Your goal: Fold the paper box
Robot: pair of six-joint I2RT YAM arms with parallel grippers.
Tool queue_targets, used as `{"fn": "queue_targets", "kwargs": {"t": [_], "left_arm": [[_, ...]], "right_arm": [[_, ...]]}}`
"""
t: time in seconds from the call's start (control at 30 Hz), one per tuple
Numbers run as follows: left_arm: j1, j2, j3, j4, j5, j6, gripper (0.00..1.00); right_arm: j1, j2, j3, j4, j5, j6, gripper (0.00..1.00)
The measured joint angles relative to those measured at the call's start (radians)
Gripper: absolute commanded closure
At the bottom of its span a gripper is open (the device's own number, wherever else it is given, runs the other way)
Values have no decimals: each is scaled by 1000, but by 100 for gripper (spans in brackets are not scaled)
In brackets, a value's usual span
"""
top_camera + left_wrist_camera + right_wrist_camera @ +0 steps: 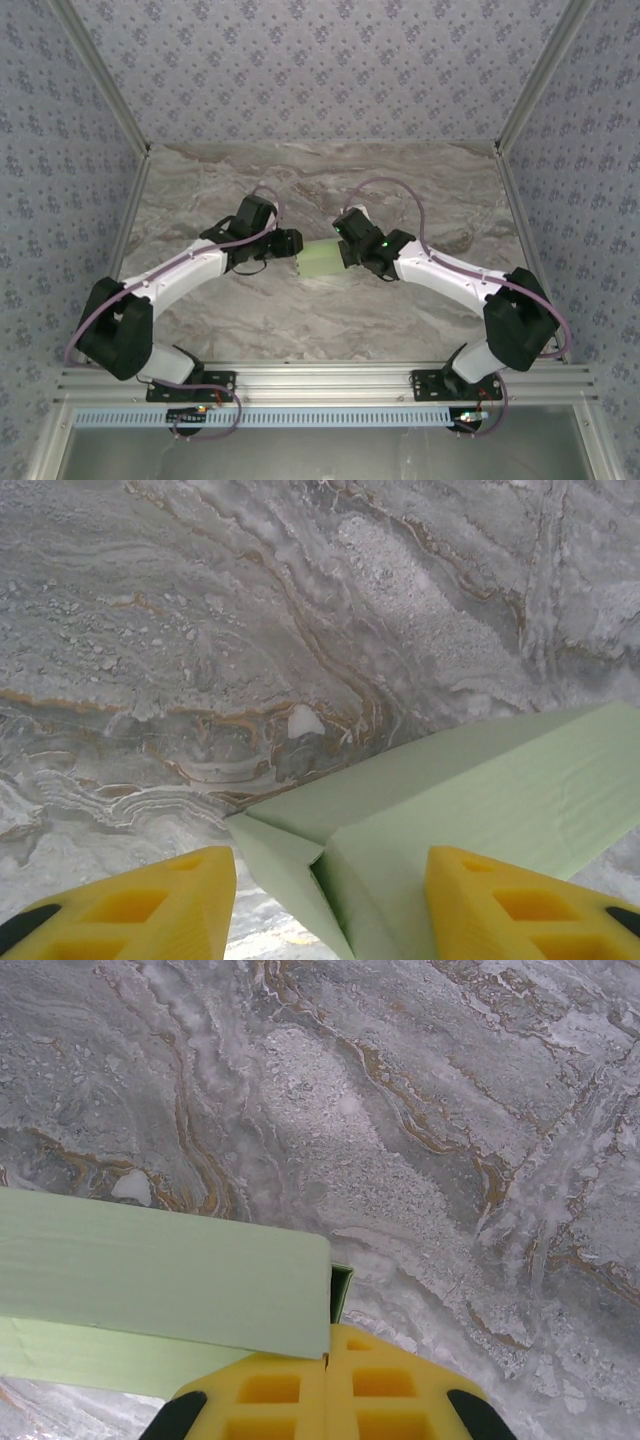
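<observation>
In the top external view, the paper box is seen at the centre of the frame, over the marbled table, as a pale green, opened-out form stretched left to right between the 2 arms. The left gripper is placed at its left end and the right gripper at its right end.

In the left wrist view, the 2 yellow fingers are shown apart at the bottom of the frame. The box end lies between them, running from the lower centre to the right edge. A fold line is seen along its upper face, and a creased flap is turned down at the near end. A gap is visible between the left-hand finger and the card; the right-hand finger overlaps the card in the picture, and contact there cannot be told.

In the right wrist view, the yellow fingers are pressed together at the bottom centre, and the edge of the card is clamped at their seam. The box extends from there to the left edge of the frame, its upper panel at an angle to a lower one. A darker green flap is seen just beside the right corner.
</observation>
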Motion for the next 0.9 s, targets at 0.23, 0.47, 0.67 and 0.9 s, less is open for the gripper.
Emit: {"fn": "queue_targets", "kwargs": {"t": [0.23,0.47,0.67,0.9], "left_arm": [[-22,0,-67,111,19,-54,61],[-24,-2,-135,235,14,-77,68],[-27,-5,-158,285,-9,-84,70],[-51,-9,-160,288,-36,-84,71]], "right_arm": [[0,0,-2,1,3,4,92],[-5,-3,-8,-14,0,3,75],[-29,-39,-8,-18,-67,-15,61],[-63,-110,-9,-21,-189,-34,52]]}}
